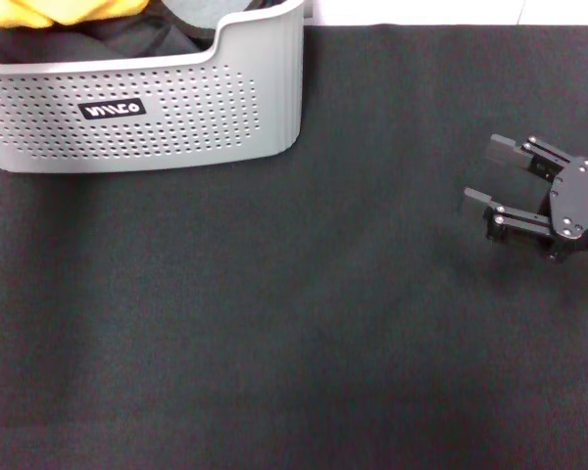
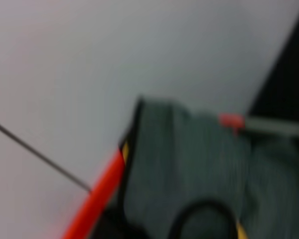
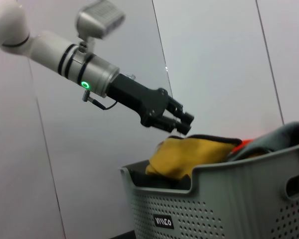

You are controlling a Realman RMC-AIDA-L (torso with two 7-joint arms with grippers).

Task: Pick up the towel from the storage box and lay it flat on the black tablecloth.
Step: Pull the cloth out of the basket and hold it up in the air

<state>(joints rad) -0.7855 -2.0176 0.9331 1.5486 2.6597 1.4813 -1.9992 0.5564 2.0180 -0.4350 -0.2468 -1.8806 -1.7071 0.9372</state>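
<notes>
Left tool (image 3: pixel 182 127) is opening above the storage box (image 3: pixel 229 199); right tool (image 1: pixel 495 181) rests apart.

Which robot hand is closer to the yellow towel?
The left. The left gripper hangs just above the towel in the storage box, not holding it. The right gripper is open, far off over the black tablecloth.

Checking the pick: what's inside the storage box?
The storage box holds the yellow towel on top, beside grey cloth and dark fabric. Anything beneath is covered.
</notes>
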